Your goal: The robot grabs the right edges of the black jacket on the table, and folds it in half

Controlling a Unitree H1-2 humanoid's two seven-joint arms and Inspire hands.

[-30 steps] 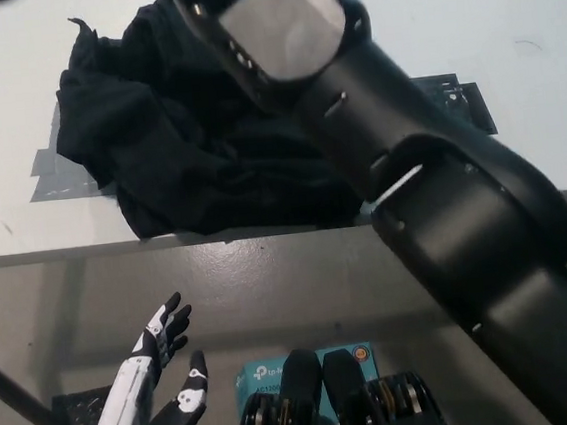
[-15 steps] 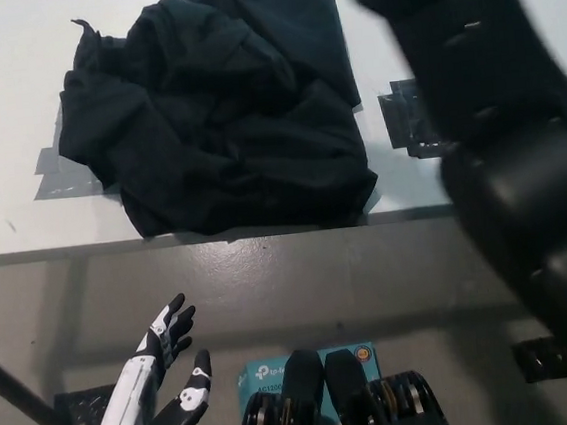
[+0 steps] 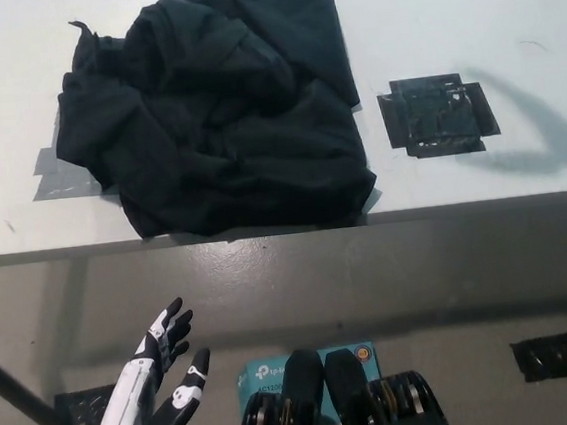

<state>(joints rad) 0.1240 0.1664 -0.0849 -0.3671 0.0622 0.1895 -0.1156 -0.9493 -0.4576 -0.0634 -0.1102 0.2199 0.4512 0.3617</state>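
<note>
The black jacket (image 3: 218,108) lies bunched and folded over on the white table (image 3: 445,16), its near hem close to the table's front edge. Nothing holds it. My white left hand (image 3: 158,387) rests low at the lower left, below the table edge, with its fingers spread and nothing in it. My black right arm and hand are out of the picture; only a soft shadow (image 3: 548,137) falls on the table at the right.
A black taped square (image 3: 437,115) marks the table to the right of the jacket. Grey tape patches (image 3: 54,176) show at the jacket's left side. A teal box (image 3: 269,373) lies on the floor below.
The black right arm, which lay over the jacket and then stood at the right side, has swung out of view to the right. The jacket now lies uncovered. The left hand has not moved.
</note>
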